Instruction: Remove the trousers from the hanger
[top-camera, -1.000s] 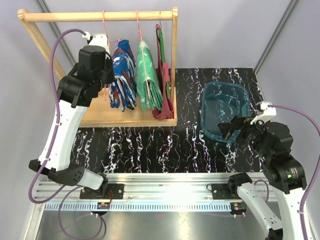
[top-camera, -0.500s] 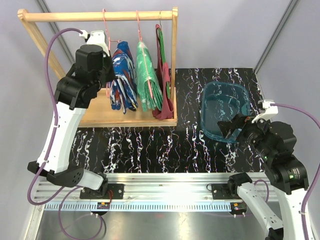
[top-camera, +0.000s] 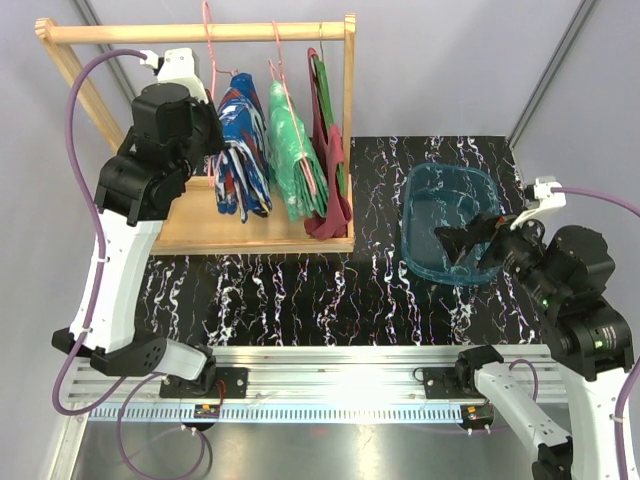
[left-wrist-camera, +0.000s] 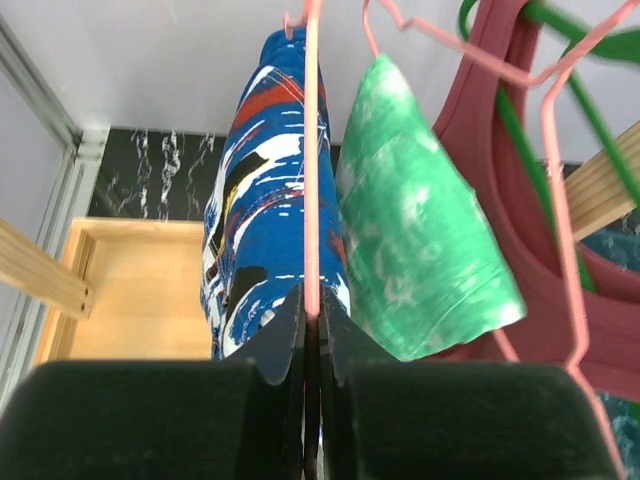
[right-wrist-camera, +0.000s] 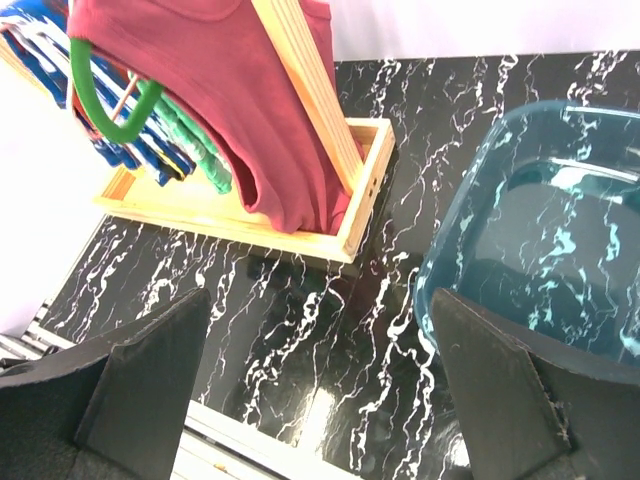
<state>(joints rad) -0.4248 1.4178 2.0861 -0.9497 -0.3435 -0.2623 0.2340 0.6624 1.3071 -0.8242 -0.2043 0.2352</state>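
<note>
Left fingers (left-wrist-camera: 300, 330) pinched shut on the pink hanger (left-wrist-camera: 312, 150) wire in the left wrist view. Blue trousers (left-wrist-camera: 262, 200) sit right behind it, long axis hanging down; green trousers (left-wrist-camera: 420, 250) just beside, to the right. Top view: both pairs hang on the wooden rack (top-camera: 200, 32), left arm nearer, right arm well apart over the blue tub (top-camera: 450, 195). Right wrist view: right fingers (right-wrist-camera: 150, 380) spread wide, holding nothing.

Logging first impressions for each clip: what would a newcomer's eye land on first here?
The wooden rack at the back left, hung with blue trousers, green trousers and a maroon garment. The left end effector is shut on a pink hanger by the blue pair. At the right, the open right end effector hovers by a blue tub.
</note>
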